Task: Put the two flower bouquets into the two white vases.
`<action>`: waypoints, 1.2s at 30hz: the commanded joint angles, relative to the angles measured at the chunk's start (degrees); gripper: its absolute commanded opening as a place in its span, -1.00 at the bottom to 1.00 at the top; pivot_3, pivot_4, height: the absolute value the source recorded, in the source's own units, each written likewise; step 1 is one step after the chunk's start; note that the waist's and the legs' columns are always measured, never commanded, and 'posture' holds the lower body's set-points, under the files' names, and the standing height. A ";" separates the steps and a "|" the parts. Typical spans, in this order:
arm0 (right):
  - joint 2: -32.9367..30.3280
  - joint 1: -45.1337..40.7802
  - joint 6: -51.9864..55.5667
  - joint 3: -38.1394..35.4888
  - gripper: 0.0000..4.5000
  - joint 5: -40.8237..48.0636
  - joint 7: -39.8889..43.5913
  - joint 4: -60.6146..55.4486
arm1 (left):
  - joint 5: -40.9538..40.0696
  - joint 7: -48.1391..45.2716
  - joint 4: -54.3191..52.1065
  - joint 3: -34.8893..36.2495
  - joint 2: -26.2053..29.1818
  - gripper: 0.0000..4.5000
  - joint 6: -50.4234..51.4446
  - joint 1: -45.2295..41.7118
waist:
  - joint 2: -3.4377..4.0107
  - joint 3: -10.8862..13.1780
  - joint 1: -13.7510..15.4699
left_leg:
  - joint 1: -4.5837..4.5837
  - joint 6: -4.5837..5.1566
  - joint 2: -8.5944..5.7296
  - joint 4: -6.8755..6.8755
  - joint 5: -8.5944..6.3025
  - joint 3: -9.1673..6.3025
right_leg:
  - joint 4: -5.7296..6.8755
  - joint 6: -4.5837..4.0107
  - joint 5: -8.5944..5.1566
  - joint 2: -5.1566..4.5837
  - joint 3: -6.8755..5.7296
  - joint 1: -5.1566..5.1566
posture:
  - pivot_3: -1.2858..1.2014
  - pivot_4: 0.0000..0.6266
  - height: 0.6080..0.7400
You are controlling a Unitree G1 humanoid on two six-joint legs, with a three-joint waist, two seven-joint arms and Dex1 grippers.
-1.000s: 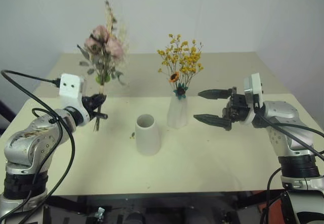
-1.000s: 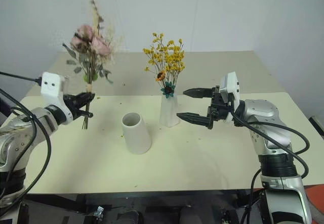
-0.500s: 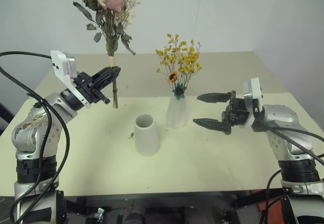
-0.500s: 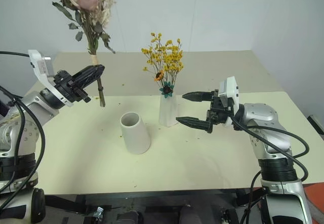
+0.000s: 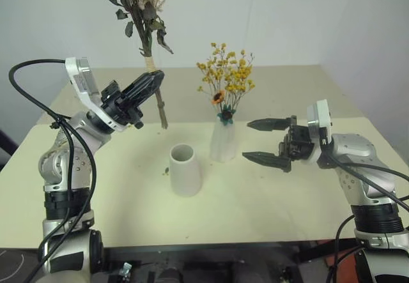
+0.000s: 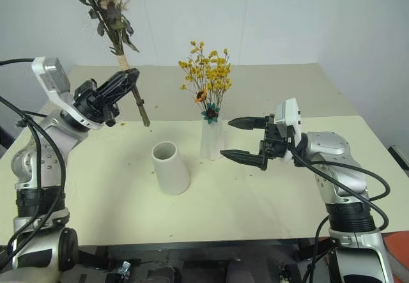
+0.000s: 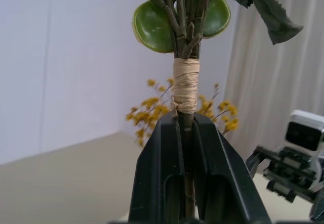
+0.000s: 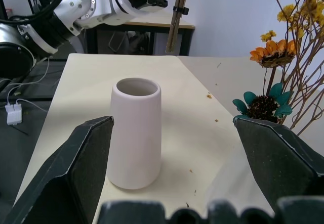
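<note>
The left gripper [image 5: 152, 80] is clamped on the stems of the rose bouquet [image 5: 142, 15], just below the raffia binding [image 7: 186, 85]. Against a second ago, that arm has lifted the bouquet up and toward the middle of the table [image 5: 287, 200]: then it hung low at about nine o'clock from the short wide vase [image 5: 185, 170], with the whole bunch in frame; now the pink blooms and dried grasses run off the top edge at eleven o'clock from that vase, and the stem ends dangle in the air up and to the left of its mouth — not yet over it. The stems lean, heads tilted away to the left.

The short wide vase stands upright and empty near the middle of the table, where it stood before. Just beside it, at about two o'clock, the tall slim vase [image 5: 222, 140] already carries the yellow-orange bouquet [image 5: 227, 78], upright, unchanged.

The right gripper [image 5: 259, 140] has kept its place at three o'clock from the tall slim vase, level and pointing left toward it — its two fingers spread wide, nothing between them, near the vase but apart from it.
</note>
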 commanded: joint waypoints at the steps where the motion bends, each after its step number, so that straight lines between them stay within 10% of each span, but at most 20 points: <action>1: -0.32 -0.23 0.08 -1.93 1.00 1.40 -0.47 -2.23 | -0.90 -1.93 -0.77 0.56 -0.53 -1.00 -1.61 -0.53 | 0.00 0.00 -0.01 | 0.00 0.00 0.00 0.00 0.00 0.00 | 0.00 0.01 -0.01 0.00 0.00 0.00 | 0.03 -0.52 1.00; 36: -4.47 2.42 3.29 -4.07 1.00 6.51 3.36 -4.21 | 2.37 -10.74 -1.18 -5.54 -4.68 -1.00 -3.40 5.03 | 0.00 0.00 0.04 | 0.08 0.00 0.00 0.01 0.00 0.00 | 0.00 0.30 -0.18 0.00 0.01 0.08 | 0.03 -0.52 1.00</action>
